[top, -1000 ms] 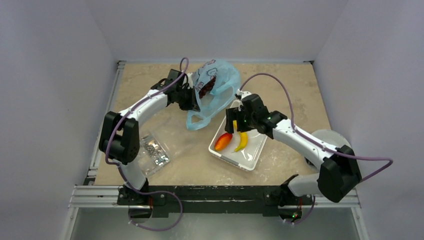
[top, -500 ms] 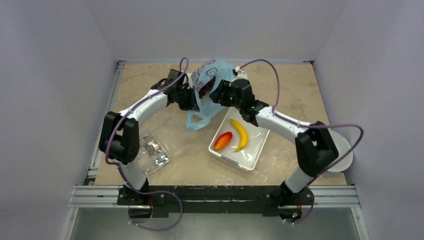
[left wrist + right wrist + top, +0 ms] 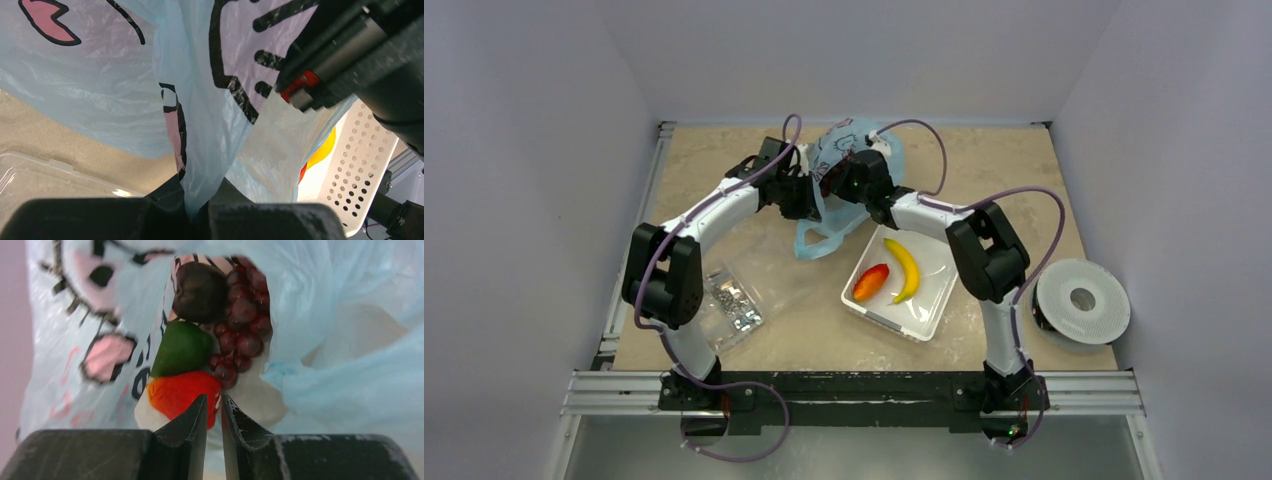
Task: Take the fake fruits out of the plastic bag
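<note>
The light-blue plastic bag [image 3: 856,140] lies at the back of the table with its mouth held up. My left gripper [image 3: 197,210] is shut on a fold of the bag's edge [image 3: 200,125]. Inside, the right wrist view shows a dark plum [image 3: 200,290], a dark-red grape bunch [image 3: 242,315], a green fruit [image 3: 182,347] and a red fruit [image 3: 175,392]. My right gripper [image 3: 214,402] is at the bag's mouth, just short of the red fruit. Its fingers are nearly together with a thin slit between them and nothing in it. An orange-red mango [image 3: 870,282] lies in the tray.
The white tray [image 3: 924,312] sits right of centre with a yellow banana [image 3: 905,268] beside the mango. A clear packet of metal bits [image 3: 729,300] lies near the left arm. A white spool [image 3: 1081,300] rests at the right edge.
My right arm has swung from above the tray back and left to the bag's mouth, its jaws closing on the way. The left gripper has kept hold of the bag.
</note>
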Motion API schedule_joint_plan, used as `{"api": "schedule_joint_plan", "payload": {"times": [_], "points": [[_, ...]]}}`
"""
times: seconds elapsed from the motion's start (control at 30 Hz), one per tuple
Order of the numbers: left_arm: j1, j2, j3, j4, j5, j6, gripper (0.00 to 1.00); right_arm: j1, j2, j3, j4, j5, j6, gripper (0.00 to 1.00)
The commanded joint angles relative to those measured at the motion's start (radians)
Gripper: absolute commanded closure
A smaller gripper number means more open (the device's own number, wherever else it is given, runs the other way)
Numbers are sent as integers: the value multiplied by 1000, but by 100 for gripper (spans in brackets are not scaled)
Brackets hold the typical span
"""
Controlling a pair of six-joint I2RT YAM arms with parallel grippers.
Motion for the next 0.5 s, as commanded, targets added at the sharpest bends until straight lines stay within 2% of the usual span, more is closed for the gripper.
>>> {"api": "schedule_joint_plan", "payload": {"times": [0.0, 0.17, 0.27, 0.47], "points": [[4, -33, 34, 9, 0, 8, 100, 2, 56, 139, -9, 77, 23, 83], [1, -23, 34, 12, 4, 5, 100, -2, 113, 210, -20, 117, 2, 79], [1, -15, 35, 15, 11, 1, 100, -12, 151, 272, -82, 133, 18, 78], [1, -13, 35, 15, 10, 2, 100, -17, 170, 294, -117, 152, 22, 72]]}}
